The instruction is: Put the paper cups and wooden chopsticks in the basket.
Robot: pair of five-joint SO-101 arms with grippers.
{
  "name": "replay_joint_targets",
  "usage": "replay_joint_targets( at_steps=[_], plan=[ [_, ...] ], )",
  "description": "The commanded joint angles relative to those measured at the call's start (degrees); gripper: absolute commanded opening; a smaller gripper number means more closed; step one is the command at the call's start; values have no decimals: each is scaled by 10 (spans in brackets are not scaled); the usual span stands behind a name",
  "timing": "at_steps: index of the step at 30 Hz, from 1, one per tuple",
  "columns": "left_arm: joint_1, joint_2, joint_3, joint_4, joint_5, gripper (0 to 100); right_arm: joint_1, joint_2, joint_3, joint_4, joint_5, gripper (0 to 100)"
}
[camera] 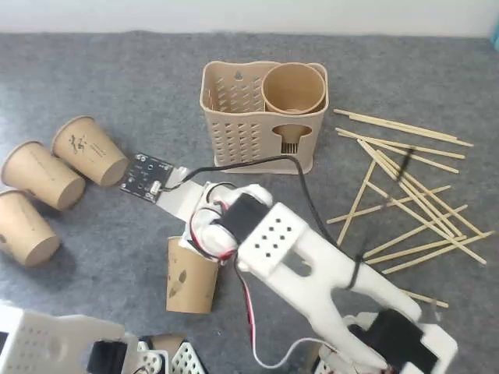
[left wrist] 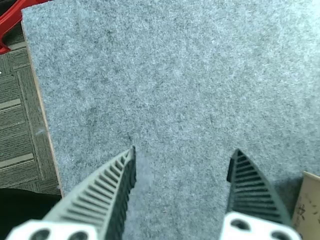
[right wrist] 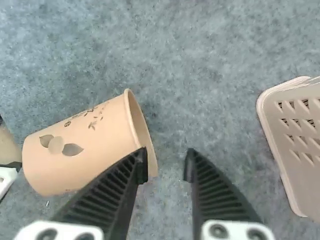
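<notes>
We log: R pincer (right wrist: 165,160) half-open, empty, at rim of lying cup (right wrist: 85,150) | L pincer (left wrist: 182,160) wide open, empty | high view: basket (camera: 234,148) at 12 o'clock

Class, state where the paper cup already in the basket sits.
In the high view, that paper cup stands upright inside the basket, in the compartment nearer the scattered chopsticks.

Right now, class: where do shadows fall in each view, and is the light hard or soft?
High view: soft, even light; faint shadows hug the left cups and the base of the basket. Left wrist view: a dim patch on the mat beside a finger. Right wrist view: soft shade under the cup at the right gripper.
</notes>
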Motion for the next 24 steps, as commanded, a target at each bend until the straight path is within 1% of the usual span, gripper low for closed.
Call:
replay_joint_targets(
  at_steps=[1,4,7,9,14,18,21,24],
  plan=[
    [15,-6,-7,-10,-4,283,0,-28,-4,8,9,177],
    [18,-6,1,-10,-4,283,-14,0,-4,14,37,189],
    [18,-6,6,-11,-4,283,-38,21,-5,29,55,256],
    [18,-6,6,-11,-4,283,-58,34,-3,32,80,283],
    [18,-6,6,-13,-4,283,-55,82,-4,0,93,242],
    [18,-6,6,-13,-4,283,-64,133,-9,-6,97,240],
    [18,-6,6,-13,-4,283,-72,168,-25,2,98,239],
    [18,-6,6,-14,-4,283,-77,198,-43,29,128,237]
  ],
)
